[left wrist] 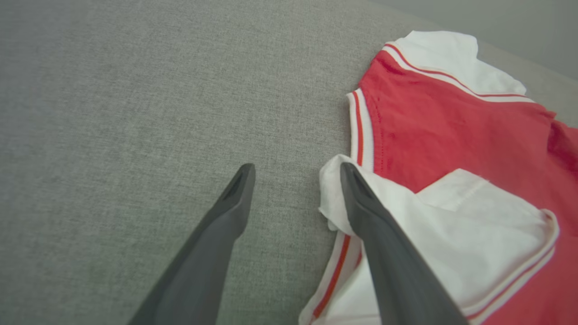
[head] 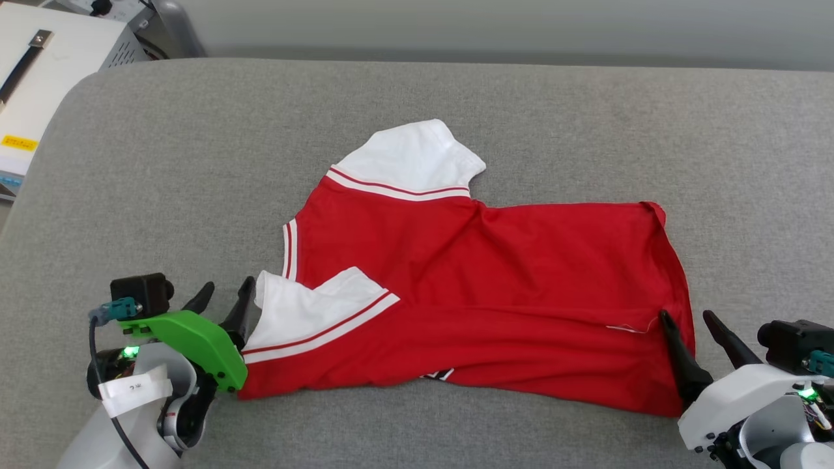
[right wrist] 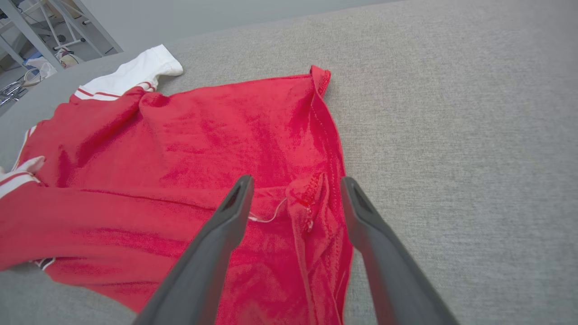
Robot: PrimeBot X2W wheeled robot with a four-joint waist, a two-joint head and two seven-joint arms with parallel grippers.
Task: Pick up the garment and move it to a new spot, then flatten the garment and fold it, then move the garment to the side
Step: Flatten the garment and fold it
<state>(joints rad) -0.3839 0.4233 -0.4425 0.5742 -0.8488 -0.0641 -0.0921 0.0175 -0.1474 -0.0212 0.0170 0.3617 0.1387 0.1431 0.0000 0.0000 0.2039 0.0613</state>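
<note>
Lying across the middle of the grey fabric-covered counter (head: 195,163), the garment (head: 495,286) is showing a plain red face, its collar end pointing toward 9 o'clock and its hem toward 3 o'clock, with a long crease running along its near side. One white sleeve (head: 410,159) is sticking out toward 12 o'clock; the other sleeve (head: 306,316) is lying folded over the red cloth near 8 o'clock. The left gripper (head: 228,284) is sitting at 8 o'clock with its fingers (left wrist: 212,253) spread wide and holding nothing. In the left wrist view one finger is lying over the sleeve's white edge and one over bare grey fabric. The right gripper (head: 687,316) is sitting at 4 o'clock, likewise open and empty, and is straddling the hem corner, where a loose white thread (right wrist: 266,219) is trailing.
</note>
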